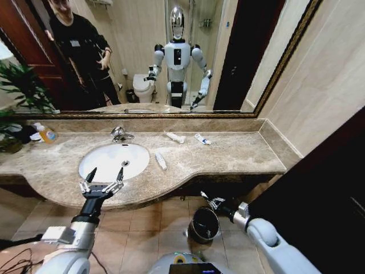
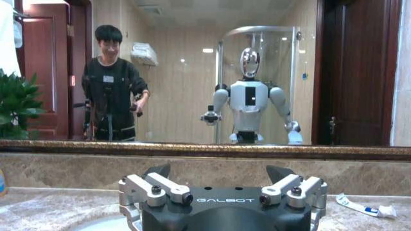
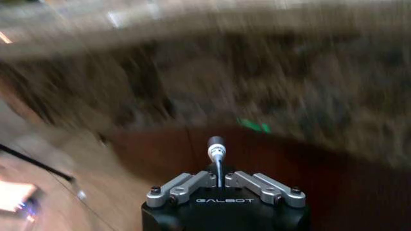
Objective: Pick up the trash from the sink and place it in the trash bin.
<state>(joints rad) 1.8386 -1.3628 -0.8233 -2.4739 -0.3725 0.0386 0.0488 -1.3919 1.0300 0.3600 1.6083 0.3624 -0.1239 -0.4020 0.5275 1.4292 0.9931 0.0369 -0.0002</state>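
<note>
— Where's the trash?
— Three tubes (image 1: 161, 161) lie on the counter (image 1: 239, 154), right of the sink (image 1: 114, 161); the left wrist view catches one by the mirror (image 2: 205, 72).
— Grippers?
— Left gripper (image 1: 105, 174) spread wide at the basin's front rim. Right gripper (image 3: 219, 179) pinched closed above the bin (image 1: 205, 224), under the counter edge.

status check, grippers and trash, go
Left gripper open, hovering at sink front rim. Right gripper shut on a thin item above trash bin. Three tubes on the counter. Nothing in the way.

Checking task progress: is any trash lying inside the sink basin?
No; the sink basin looks bare, while small tubes lie on the marble counter beside it.
</note>
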